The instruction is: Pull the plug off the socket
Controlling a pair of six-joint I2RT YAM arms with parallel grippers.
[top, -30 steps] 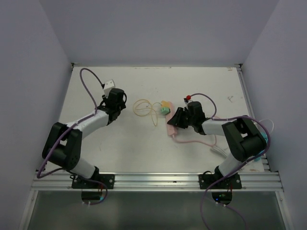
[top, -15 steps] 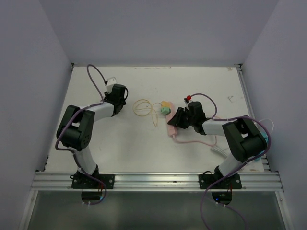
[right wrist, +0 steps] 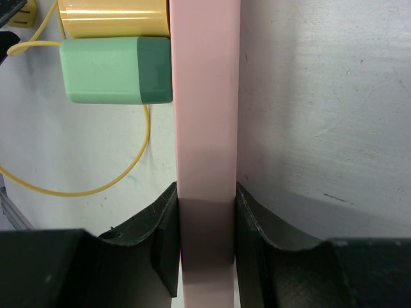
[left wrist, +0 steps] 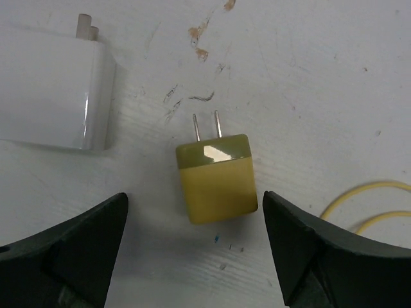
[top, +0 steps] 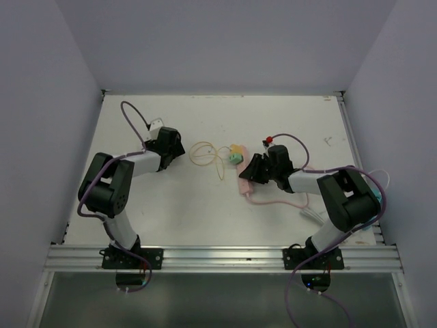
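An olive-yellow plug (left wrist: 217,181) lies flat on the table, its two prongs bare and pointing away. My left gripper (left wrist: 194,215) stands open around it, one finger on each side and neither touching. In the top view that gripper (top: 172,143) sits at the left rear of the table and hides this plug. My right gripper (right wrist: 205,196) is shut on the pink socket strip (right wrist: 204,96), seen from above as the strip (top: 244,183) under the gripper (top: 251,172). A green plug (right wrist: 115,69) and a yellow plug (right wrist: 110,18) sit in the strip's side.
A white adapter (left wrist: 51,90) lies just beyond my left finger, hidden by the gripper from above. A thin yellow cable (top: 206,154) loops between the two arms. The strip's pink cord (top: 283,202) trails toward the right arm's base.
My left gripper has opened and let go of the olive-yellow plug, which now lies on the table. The left arm first swung toward the white adapter. The right arm has held still.
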